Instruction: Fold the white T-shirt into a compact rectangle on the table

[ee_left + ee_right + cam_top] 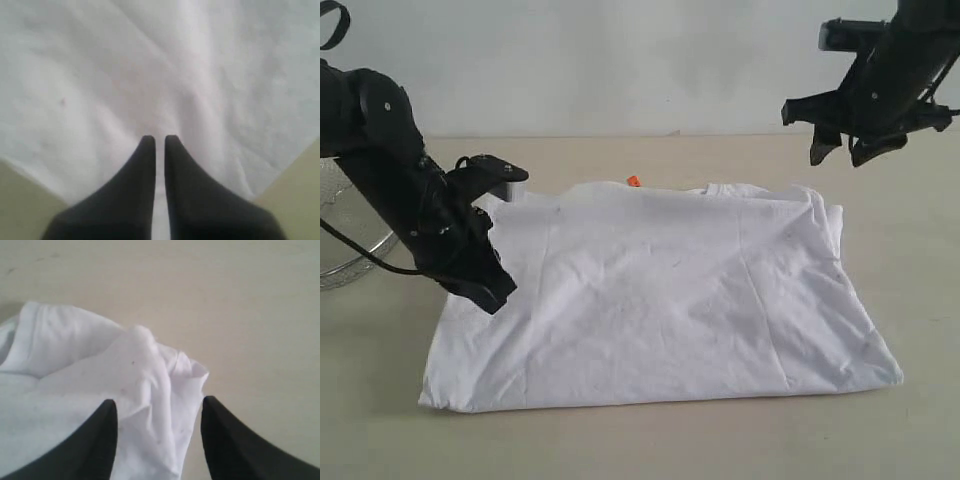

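T-shirt [670,290] lies under the closed left claw [160,139] and the raised, wide-spread right claw [842,157].

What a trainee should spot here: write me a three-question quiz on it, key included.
1. True or false: the right gripper is clamped on the shirt.
2. The orange tag shows at the shirt's: A) far edge, B) near edge, C) right corner.
3. Fill in: the gripper whose jaws are shut is the ____ one.

Key
1. False: it hangs open above the shirt's far right corner.
2. A.
3. Left: the left gripper is shut, low at the shirt's left side.
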